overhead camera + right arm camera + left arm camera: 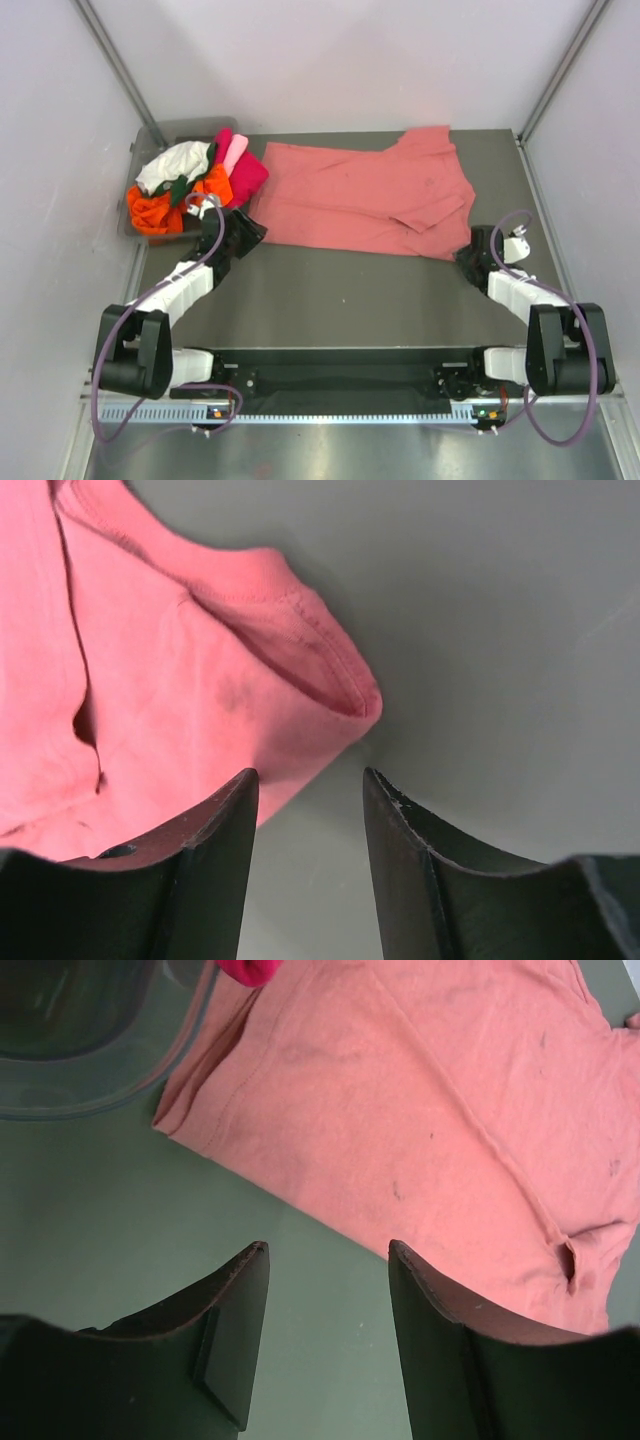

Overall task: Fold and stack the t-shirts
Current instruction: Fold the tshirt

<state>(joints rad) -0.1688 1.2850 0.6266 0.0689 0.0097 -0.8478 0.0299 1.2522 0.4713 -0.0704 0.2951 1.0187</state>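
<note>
Salmon-pink t-shirt (365,195): spread flat on the table's (340,295) far side, ready for folding | left gripper (328,1248): jaws apart, empty, at near-left hem | right gripper (305,773): jaws apart, empty, by sleeve corner, probably for a paired pinch

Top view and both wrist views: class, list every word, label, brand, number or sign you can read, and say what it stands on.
No text can be read in any view.
The pink t-shirt is plain: only small dark specks, no print.
The pile of shirts shows no label.
Small coloured marks on the rail near the arm bases are too small to read.
</note>
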